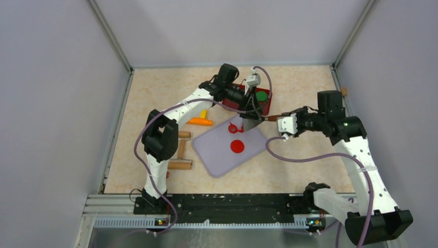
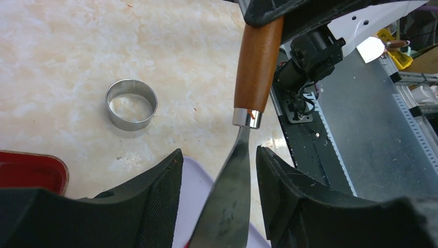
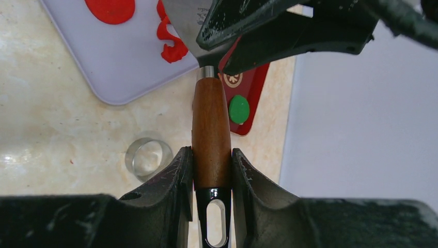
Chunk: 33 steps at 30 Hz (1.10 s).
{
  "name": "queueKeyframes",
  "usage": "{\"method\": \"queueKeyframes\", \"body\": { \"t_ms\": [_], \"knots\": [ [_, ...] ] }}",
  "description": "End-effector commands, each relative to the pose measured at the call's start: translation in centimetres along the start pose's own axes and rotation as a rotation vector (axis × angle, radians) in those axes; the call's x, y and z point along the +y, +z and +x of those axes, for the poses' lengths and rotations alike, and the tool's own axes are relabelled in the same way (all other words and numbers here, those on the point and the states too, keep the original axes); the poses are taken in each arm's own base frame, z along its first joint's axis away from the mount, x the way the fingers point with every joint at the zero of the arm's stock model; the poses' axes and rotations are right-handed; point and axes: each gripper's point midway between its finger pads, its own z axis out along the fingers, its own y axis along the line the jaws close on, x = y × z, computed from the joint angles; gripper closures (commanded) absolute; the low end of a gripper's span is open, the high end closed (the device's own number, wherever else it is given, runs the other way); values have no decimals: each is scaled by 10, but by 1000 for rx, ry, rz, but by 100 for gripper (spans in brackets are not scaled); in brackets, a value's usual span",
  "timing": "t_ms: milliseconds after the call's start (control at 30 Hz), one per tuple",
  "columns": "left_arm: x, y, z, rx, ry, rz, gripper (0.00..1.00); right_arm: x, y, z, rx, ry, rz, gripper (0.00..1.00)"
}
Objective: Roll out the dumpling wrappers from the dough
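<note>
1. A round wrapper (image 1: 237, 146) is seen mid-board (image 1: 217, 157).
2. Dough scraps (image 1: 233, 127) lie at its far edge.
3. The scraper (image 3: 210, 124) is clamped at its handle by the right gripper (image 3: 212, 153). The left gripper (image 2: 219, 155) is closing around the blade, gripping nothing.
4. Scrap clearing is judged in hand; next, the left gripper must close on the blade and the right let go of the handle.

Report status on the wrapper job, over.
Right gripper shut on spatula handle. Left gripper open, straddling the blade. One round wrapper on board, scraps beside blade. Ring off the board, nothing in the way.
</note>
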Motion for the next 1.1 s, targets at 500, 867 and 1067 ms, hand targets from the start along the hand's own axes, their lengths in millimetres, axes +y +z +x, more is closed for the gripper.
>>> {"method": "queueKeyframes", "body": {
  "t_ms": [500, 867, 1067],
  "knots": [
    [2, -5, -6, 19, -27, 82, 100, -25, 18, -3, -54, -74, 113, 70],
    [3, -28, 17, 67, -12, 26, 100, -77, -10, -14, -278, 986, 18, 20],
    [6, -29, 13, 35, -38, 30, 100, -73, 7, 14, -367, 1525, -132, 26]
  ]
}}
